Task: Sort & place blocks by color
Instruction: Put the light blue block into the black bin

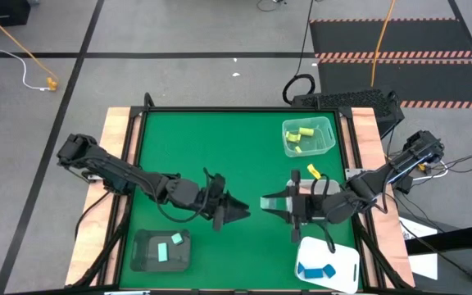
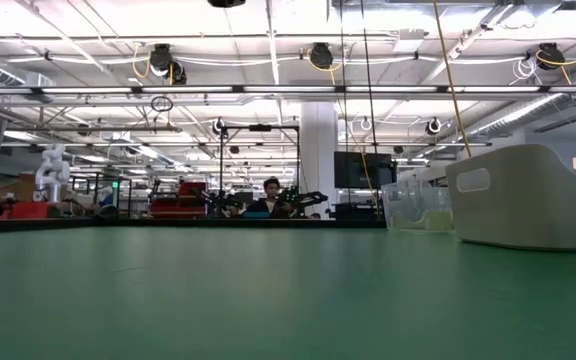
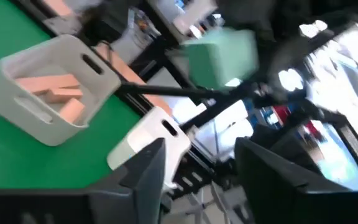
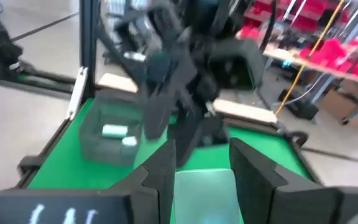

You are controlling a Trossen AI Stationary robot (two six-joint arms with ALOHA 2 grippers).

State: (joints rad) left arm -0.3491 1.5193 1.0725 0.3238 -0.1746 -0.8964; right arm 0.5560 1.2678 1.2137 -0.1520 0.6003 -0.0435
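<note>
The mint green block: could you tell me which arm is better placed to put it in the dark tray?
Left, probably: the dark tray lies on its side, near the left gripper. The right gripper holds the mint green block mid-table.

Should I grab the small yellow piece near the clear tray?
No, leave it: it's a tag on the right gripper's cable, not a block to sort.

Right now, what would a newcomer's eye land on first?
The two dark pincers meeting nose to nose over the middle of the green table: the right pincer holds a pale mint-green block toward the left pincer. Next, the clear tray of yellow blocks at the far right.
</note>
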